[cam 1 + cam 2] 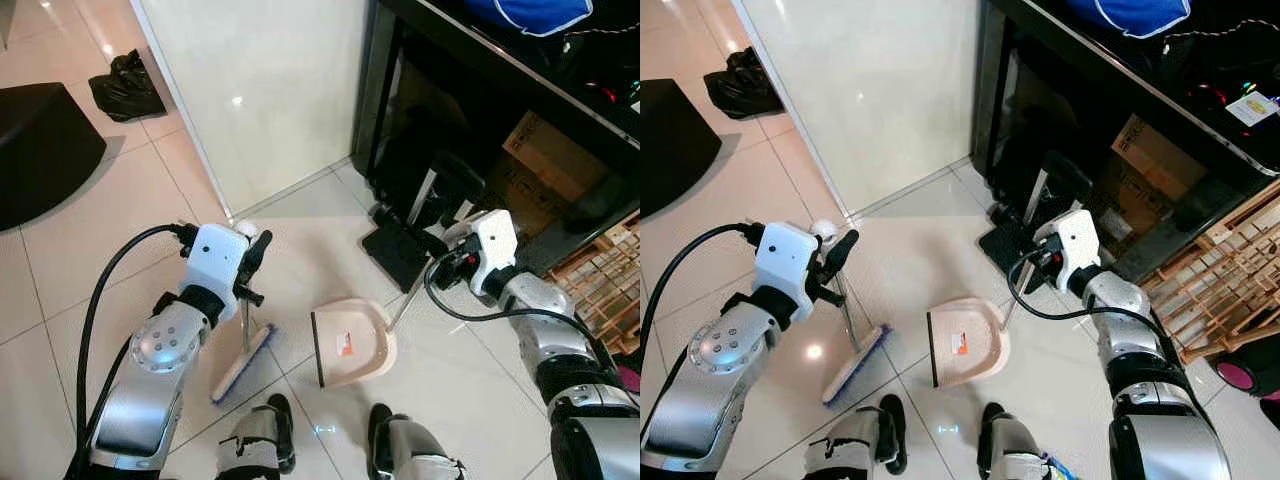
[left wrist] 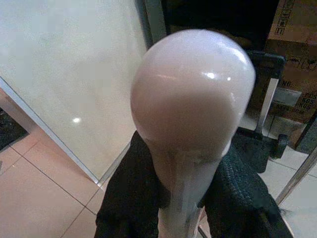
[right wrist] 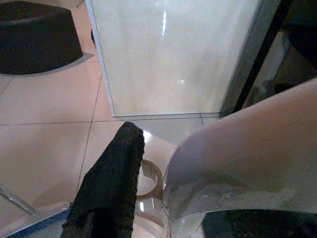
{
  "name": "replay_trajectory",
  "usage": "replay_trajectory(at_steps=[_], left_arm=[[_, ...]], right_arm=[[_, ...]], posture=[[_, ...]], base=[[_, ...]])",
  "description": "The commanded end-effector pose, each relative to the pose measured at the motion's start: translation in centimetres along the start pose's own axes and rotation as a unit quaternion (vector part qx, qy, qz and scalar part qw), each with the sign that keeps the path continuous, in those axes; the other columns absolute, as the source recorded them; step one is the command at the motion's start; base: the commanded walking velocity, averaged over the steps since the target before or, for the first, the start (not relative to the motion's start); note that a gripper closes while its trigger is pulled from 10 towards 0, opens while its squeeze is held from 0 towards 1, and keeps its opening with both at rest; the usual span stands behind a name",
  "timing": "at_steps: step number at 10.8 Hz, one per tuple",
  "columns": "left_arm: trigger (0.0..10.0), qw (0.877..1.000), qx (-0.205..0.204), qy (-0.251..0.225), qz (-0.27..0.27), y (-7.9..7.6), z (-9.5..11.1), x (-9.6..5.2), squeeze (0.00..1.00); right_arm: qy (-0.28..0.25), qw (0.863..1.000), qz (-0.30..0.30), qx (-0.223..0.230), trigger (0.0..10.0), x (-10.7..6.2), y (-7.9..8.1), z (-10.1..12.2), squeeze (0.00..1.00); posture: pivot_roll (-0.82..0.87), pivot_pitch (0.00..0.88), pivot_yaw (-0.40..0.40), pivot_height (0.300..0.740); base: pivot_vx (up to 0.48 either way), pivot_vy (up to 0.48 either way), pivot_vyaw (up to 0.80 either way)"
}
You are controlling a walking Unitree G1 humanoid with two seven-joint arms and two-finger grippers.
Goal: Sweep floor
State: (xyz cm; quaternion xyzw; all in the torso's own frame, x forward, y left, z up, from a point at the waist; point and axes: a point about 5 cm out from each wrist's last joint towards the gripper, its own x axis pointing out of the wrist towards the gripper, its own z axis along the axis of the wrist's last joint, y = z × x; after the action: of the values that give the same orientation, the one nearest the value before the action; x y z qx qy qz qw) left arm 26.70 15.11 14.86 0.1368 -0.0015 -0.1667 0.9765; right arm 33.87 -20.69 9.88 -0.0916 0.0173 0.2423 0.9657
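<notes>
The robot's feet stand on the pale tiled floor, nearest of all, toes toward the dustpan. On the left, the left gripper is closed around the broom handle just under its rounded pink knob, black fingers pressed on either side of the shaft. The broom stands nearly upright, its blue-edged head on the tiles just left of the feet. Beside it, in the middle, the pink dustpan lies flat on the floor with its dark lip facing the broom. Its thin handle rises to the right, where the right gripper has it at the top end; one black finger shows beside the pale grip. Behind stands a white panel, with a black bag far left and a dark cabinet on the right.
</notes>
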Motion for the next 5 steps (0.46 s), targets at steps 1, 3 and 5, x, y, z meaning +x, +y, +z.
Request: replay_trajectory(at_steps=[1, 3, 5], left_arm=[[10.0, 1.000, 0.004, -0.002, -0.002, -0.08, 0.04, -0.02, 0.00], [10.0, 1.000, 0.003, -0.002, -0.003, -0.09, 0.05, 0.10, 0.00], [10.0, 1.000, -0.002, -0.002, -0.003, -0.24, -0.03, 0.28, 0.00]], right_arm=[[0.004, 1.000, 0.001, -0.004, 10.0, -0.29, 0.03, -0.36, 1.00], [-0.002, 1.000, -0.005, -0.007, 10.0, -0.21, -0.03, -0.18, 1.00], [-0.018, 0.999, -0.031, 0.009, 10.0, -0.73, -0.09, -0.45, 0.00]], posture=[[0.05, 0.243, 0.022, 0.740], [0.05, 0.238, 0.025, 0.740], [0.04, 0.229, 0.027, 0.740]], base=[[0.000, 0.000, 0.00], [0.000, 0.000, 0.00], [0.000, 0.000, 0.00]])
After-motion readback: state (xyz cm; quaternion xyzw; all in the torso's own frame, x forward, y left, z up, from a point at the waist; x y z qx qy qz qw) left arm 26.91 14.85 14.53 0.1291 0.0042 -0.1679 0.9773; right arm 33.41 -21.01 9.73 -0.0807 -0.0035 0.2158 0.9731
